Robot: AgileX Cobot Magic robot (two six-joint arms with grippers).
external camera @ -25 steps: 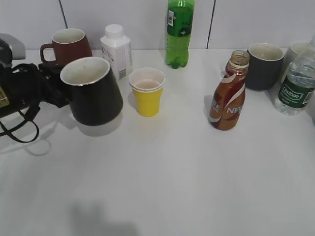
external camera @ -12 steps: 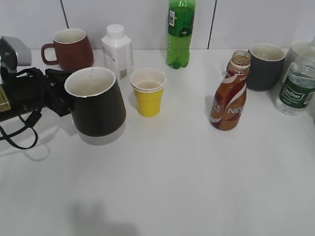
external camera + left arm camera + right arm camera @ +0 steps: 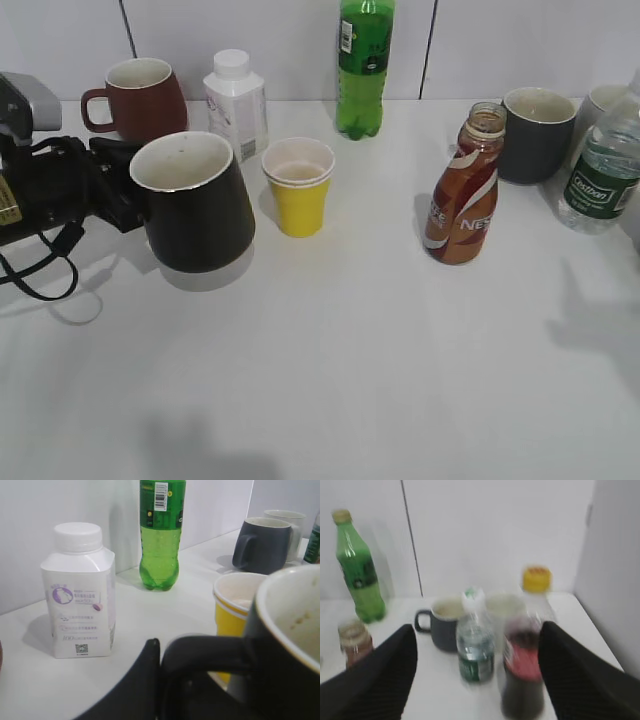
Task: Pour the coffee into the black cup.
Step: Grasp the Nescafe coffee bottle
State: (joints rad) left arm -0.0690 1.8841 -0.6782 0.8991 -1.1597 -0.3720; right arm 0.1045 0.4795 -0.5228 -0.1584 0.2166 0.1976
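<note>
Far left, the left gripper (image 3: 125, 190) comes in from the edge of the table, jaws pinched on the loop handle of the black cup (image 3: 195, 205). The left wrist view confirms it: a dark finger (image 3: 145, 672) pressed right up against the handle, the cup's pale inside filling the right of that shot. The cup sits at a slight tilt, its mouth leaning toward the gripper; whether its base is fully down on the white table (image 3: 330, 380) is hard to tell. Behind the gripper stands a maroon mug (image 3: 140, 95), and just beside that a small white carton bottle (image 3: 236, 102) with a white cap. Moving on, a yellow paper cup (image 3: 299, 187) stands upright just right of the black cup, close but apart. Behind it, against the wall, rises a green soda bottle (image 3: 365, 65). Right of centre, there is the coffee bottle (image 3: 465, 190), upright, capless, dark brown liquid inside, well apart from the black cup and untouched. Behind it to the right, a dark grey mug (image 3: 537, 132), then a clear water bottle (image 3: 597, 180) with a green label at the edge. The right gripper (image 3: 475, 680) appears only in its own blurred wrist view, fingers spread wide, nothing between them, looking across at the water bottle and grey mug.
</note>
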